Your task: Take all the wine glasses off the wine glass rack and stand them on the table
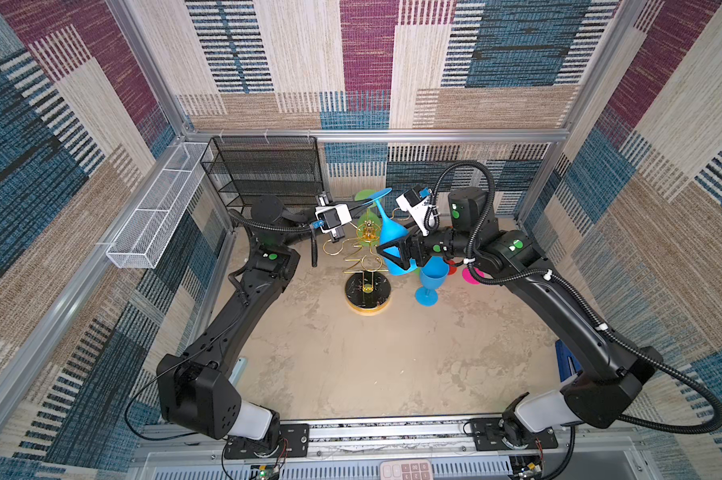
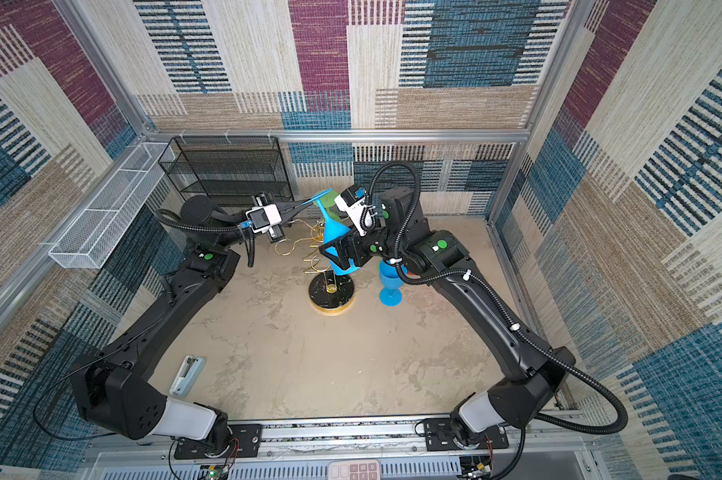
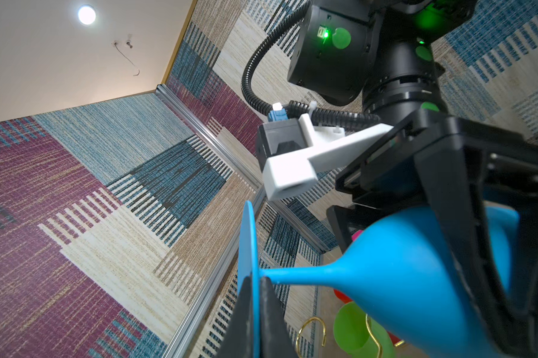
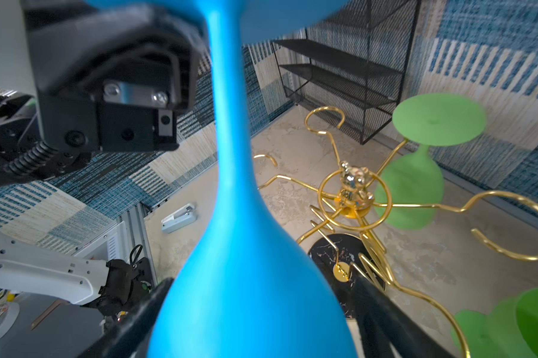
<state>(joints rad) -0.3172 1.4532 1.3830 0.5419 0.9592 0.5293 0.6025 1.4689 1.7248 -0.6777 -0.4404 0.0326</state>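
Observation:
A blue wine glass [image 1: 388, 232] [image 2: 333, 230] hangs upside down, tilted, above the gold wine glass rack [image 1: 367, 291] [image 2: 331, 291]. My left gripper [image 1: 369, 200] [image 2: 305, 203] [image 3: 255, 279] is shut on the edge of the glass's flat foot. My right gripper [image 1: 392, 249] [image 2: 334, 251] [image 4: 261, 285] stands open around the bowl [image 4: 246, 294]. A gap shows between the bowl and one finger [image 4: 382, 313]. In the right wrist view no ring of the rack [image 4: 351, 192] is around the blue stem.
A green glass [image 4: 416, 186] hangs on the rack, and another green one [image 4: 509, 325] shows low down. A second blue glass [image 1: 432, 276] stands upright right of the rack, with pink and red ones [image 1: 471, 274] behind. A black mesh shelf [image 1: 268, 174] and a white basket [image 1: 155, 212] are back left.

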